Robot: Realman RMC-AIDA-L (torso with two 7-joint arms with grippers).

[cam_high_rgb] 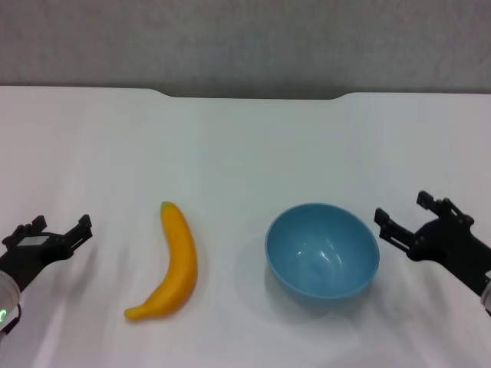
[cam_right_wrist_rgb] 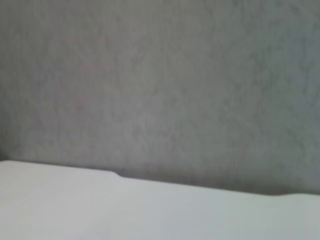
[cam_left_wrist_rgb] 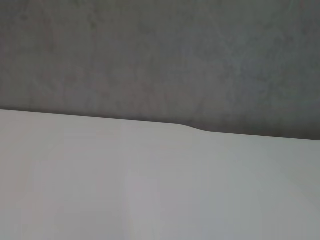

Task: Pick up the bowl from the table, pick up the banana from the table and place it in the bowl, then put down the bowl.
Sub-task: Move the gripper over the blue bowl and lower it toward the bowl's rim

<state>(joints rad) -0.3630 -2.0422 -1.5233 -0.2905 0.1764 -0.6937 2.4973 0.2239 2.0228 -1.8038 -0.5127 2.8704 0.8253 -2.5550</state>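
- My left hand (cam_high_rgb: 50, 230) hangs low at the left edge of the head view, over the wide, plain white, smooth counter (cam_high_rgb: 245, 146), its dark fingers (cam_high_rgb: 79, 228) spread apart and holding nothing.
- My left arm comes in from the lower left corner, the hand angled up and inward toward the middle of the counter.
- My right hand (cam_high_rgb: 410, 215) sits at the right edge of the head view, also low over the counter, its black fingers (cam_high_rgb: 390, 224) parted and empty.
- My right arm enters from the lower right, the hand pointing inward toward the round, deep, light-blue glossy bowl (cam_high_rgb: 322, 253).
- The bowl stands upright on the counter, right of centre, just beside my right hand's nearer fingertip but not touching it.
- The bowl is empty; its smooth inside shows pale highlights.
- The curved, unpeeled yellow-orange banana (cam_high_rgb: 170, 264) lies flat on the counter left of centre, between my left hand and the bowl, apart from both.
- Its greenish stem tip points away from me, and its other end curls toward my left.
- A shallow cutout (cam_high_rgb: 257, 95) notches the counter's far edge, with a grey wall (cam_high_rgb: 245, 38) behind it.
- Both wrist views show only counter (cam_left_wrist_rgb: 150, 190) (cam_right_wrist_rgb: 125, 210), that cutout edge and the grey wall (cam_left_wrist_rgb: 160, 55) (cam_right_wrist_rgb: 160, 75).
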